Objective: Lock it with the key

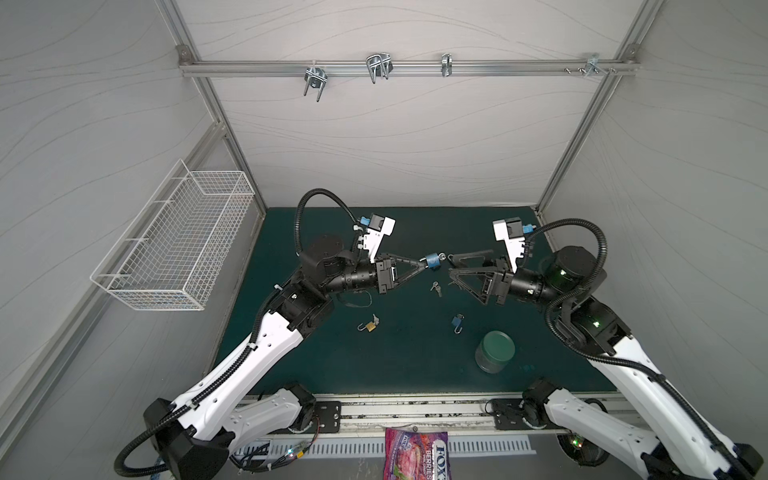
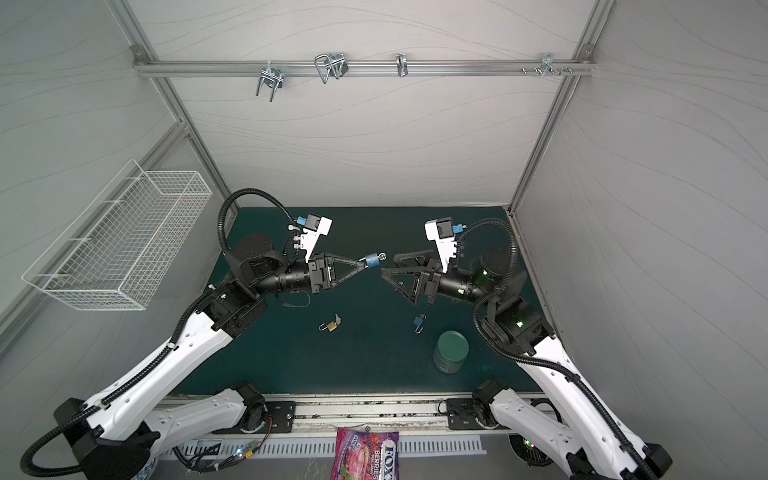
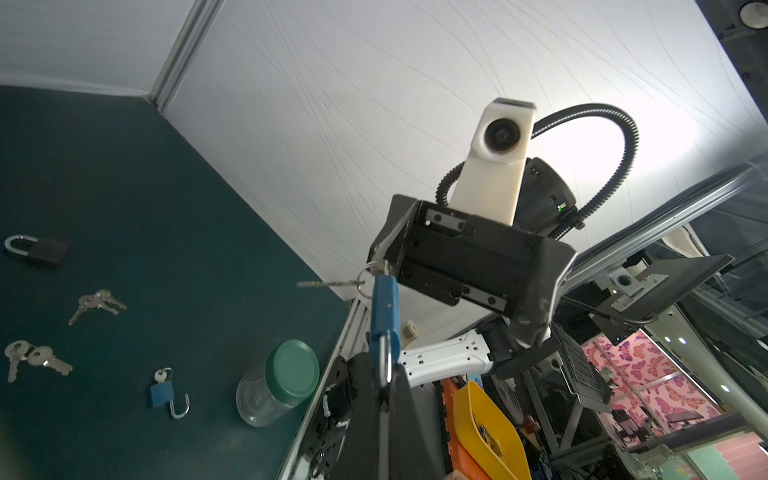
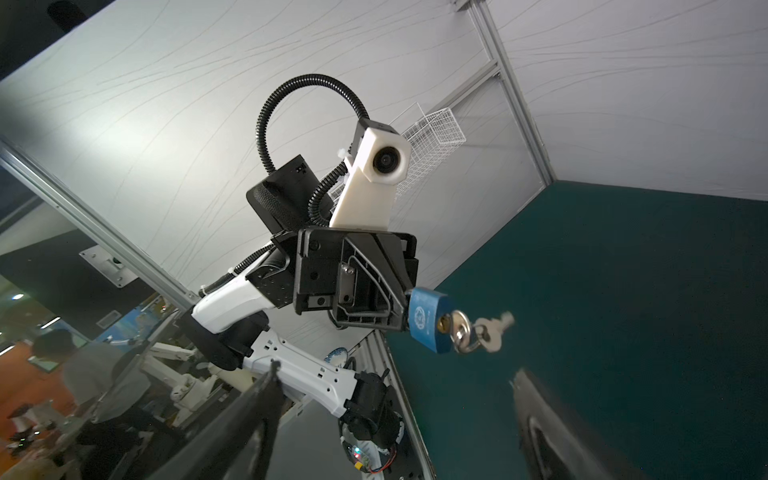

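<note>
at the left gripper (image 1: 424,262), blue padlock (image 1: 432,260) clamped, key (image 4: 458,323) just beside empty, wide-spread right gripper (image 1: 450,264)

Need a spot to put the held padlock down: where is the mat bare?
Bare: the mat strip along the back wall, and the front middle between the brass padlock and the jar. Crowded: the middle right, where loose keys and an open blue padlock lie.

**One wrapper talks, the rest stays silent**

Pink snack bag (image 1: 409,453), well in front of both sets of jaws down by the arm bases: there's "BERRIES", and beside it a white "FOX", cut off at the frame edge, in both top views. Blue padlock (image 4: 426,320) in the left jaws carries a round stamped emblem, too small to read.
</note>
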Tool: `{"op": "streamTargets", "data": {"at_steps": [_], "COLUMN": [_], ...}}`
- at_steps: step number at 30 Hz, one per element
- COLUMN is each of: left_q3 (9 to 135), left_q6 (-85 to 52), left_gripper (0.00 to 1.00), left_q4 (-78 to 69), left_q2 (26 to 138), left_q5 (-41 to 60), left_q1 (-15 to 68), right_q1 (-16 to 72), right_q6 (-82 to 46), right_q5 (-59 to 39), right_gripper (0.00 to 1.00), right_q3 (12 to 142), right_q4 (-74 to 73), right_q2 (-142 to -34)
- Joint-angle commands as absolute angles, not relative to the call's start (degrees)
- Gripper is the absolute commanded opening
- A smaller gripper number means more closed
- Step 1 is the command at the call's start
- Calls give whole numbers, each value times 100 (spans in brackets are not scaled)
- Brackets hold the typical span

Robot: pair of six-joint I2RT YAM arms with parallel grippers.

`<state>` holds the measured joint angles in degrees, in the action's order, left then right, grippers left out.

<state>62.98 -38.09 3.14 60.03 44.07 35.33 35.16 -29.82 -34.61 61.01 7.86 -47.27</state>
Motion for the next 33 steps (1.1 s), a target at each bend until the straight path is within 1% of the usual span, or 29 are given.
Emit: {"op": "streamTargets", "data": {"at_steps": [1,3,5,8,11,17,24,30,33], "left_q3": [6995,7137,7162,7245,7354,7358,7369,7365,7374], "left_q6": [-3099,-2865,-2773,-2570,-2459,-2528,-2667,-2732,-2751], "left_gripper": [0,0,0,0,0,0,0,0,0], "left_q4": [1350,1770,1887,2129,2309,2237,2028,1941,1914], "left_q2": [6058,6086,6056,6036,6071,6112,6146,6173,6191], "left_q5": [4851,4942,5159,5324,5419,5551,5638,5660,5661], "left_q1": [3400,3280,3203,3182,3187,3190,3182,3186,3182], "right_q1": [3393,3304,3259,3242,3233,3234,3234,3252,3286], "right_q6": [-1933,-1600,-1203,-788,-598,-332,-442,-533,-584], "right_q5": [-3529,-4081,-4632,-5134,-5469,-5794,-6129,-6207,-6214], "right_gripper": [89,89,88,87,84,78,62,43,36], "right_q3": [6363,6524,6697,6666,6535,6460,6131,5980,5915], "right_q4": [1678,1865,2102,2008,1599,1241,576,266,185], "right_q2": [-4722,-4922,-5154,-5292,-5363,-5616,-5725,-5840,-5865]}}
